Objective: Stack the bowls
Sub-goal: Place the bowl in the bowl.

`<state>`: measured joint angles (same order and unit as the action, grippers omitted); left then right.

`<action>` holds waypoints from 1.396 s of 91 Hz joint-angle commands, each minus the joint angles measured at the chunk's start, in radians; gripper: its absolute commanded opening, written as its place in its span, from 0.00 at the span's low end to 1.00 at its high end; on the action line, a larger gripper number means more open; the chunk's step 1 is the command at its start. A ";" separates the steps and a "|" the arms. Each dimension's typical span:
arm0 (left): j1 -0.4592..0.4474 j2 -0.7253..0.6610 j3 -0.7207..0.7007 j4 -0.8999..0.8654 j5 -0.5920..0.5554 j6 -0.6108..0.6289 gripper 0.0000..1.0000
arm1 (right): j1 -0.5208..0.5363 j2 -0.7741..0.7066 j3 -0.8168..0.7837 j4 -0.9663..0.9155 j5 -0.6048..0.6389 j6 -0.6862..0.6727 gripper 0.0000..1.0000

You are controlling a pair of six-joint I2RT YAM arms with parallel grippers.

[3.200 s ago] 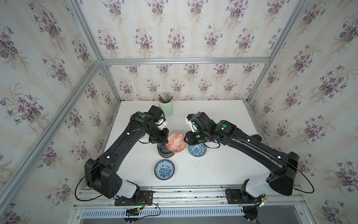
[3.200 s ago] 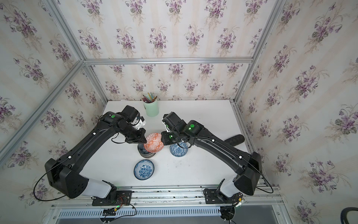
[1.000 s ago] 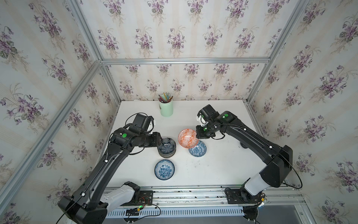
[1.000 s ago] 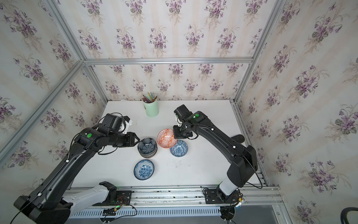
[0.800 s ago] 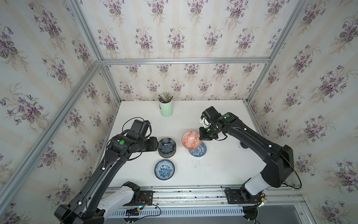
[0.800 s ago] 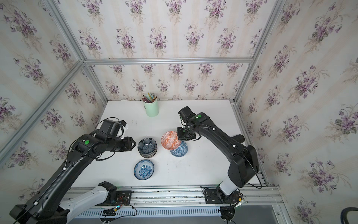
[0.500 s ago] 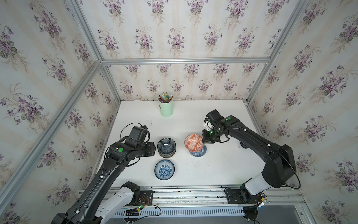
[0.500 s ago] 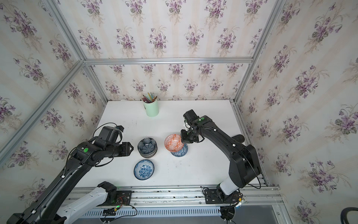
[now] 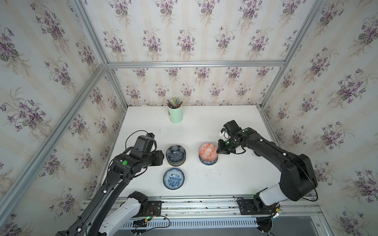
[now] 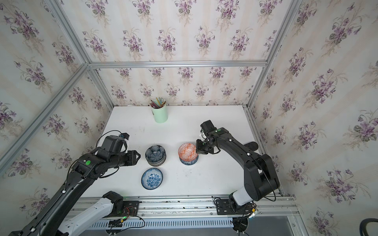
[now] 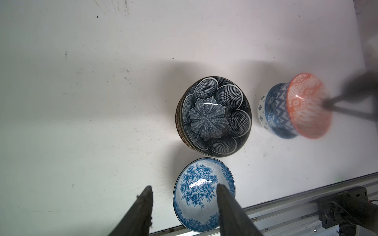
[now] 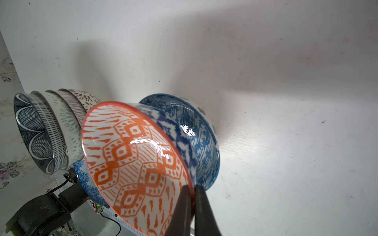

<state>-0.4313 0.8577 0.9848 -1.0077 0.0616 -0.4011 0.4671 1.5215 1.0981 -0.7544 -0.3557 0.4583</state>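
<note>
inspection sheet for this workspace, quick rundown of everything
surface: white table, scuffed, dark specks.
job's things: orange bowl tilted over blue patterned bowl; navy petal bowl tops a stack; blue floral bowl alone.
clutter: mint-green cup of pencils at the back.
grippers: left gripper open, empty; right gripper shut on orange bowl's rim.
cables: black cable loops at left wrist; wiring by base rail.
surroundings: floral wallpaper walls, aluminium frame.

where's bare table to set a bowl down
Bare: the back stretch of table between the pencil cup and the navy-topped stack, and the front right, between the orange bowl and the front rail. Crowded: the middle, where stack, orange bowl and floral bowl cluster.
</note>
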 commanded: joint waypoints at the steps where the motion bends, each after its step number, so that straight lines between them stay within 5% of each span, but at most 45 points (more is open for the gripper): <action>1: -0.001 0.000 -0.001 0.023 0.009 0.006 0.53 | -0.001 -0.008 -0.006 0.052 -0.021 0.016 0.00; 127: -0.038 0.001 -0.005 0.017 -0.021 -0.007 0.53 | 0.000 0.003 -0.107 0.131 -0.009 0.035 0.00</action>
<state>-0.4664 0.8539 0.9798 -0.9997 0.0490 -0.4023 0.4656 1.5196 0.9905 -0.6483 -0.3519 0.4953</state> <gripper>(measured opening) 0.528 0.083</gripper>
